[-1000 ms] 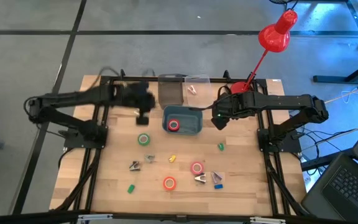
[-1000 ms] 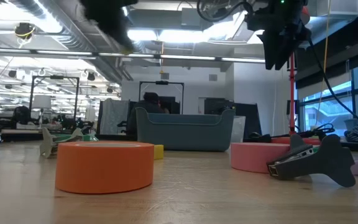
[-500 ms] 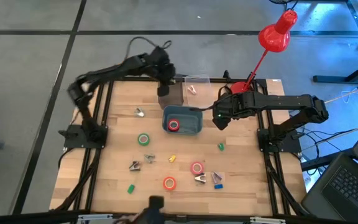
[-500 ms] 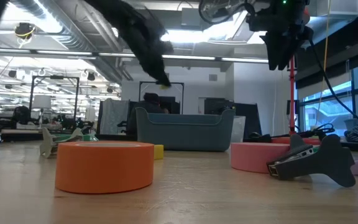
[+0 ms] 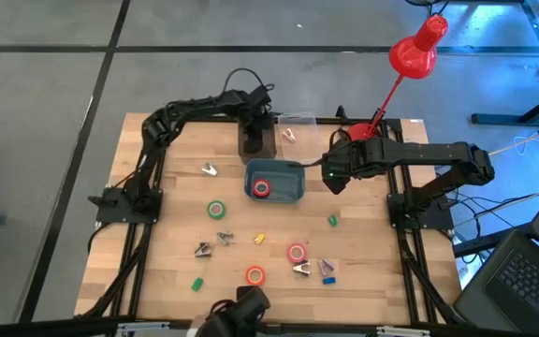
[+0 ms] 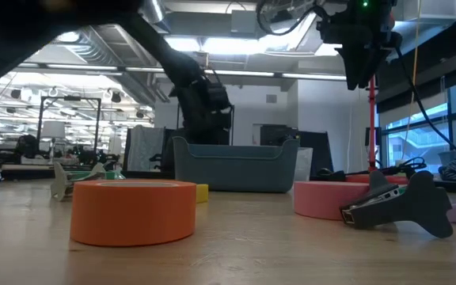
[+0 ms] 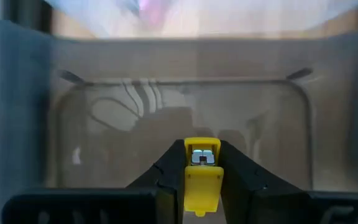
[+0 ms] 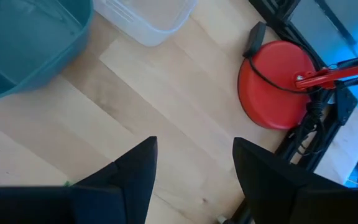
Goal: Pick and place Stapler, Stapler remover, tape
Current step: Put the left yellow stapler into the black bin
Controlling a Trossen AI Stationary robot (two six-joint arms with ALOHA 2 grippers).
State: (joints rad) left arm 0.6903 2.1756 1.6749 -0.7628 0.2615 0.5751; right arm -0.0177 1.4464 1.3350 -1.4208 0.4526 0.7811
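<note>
Yellow stapler [image 7: 201, 175], apparently, between left fingers [image 7: 166, 174]

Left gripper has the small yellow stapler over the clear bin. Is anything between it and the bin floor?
Nothing visible. The left gripper, shut on the yellow stapler, hangs above the clear bin, whose floor below looks bare in the left wrist view.

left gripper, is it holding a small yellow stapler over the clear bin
Yes, the left gripper is shut on the yellow stapler above the clear bin.
</note>
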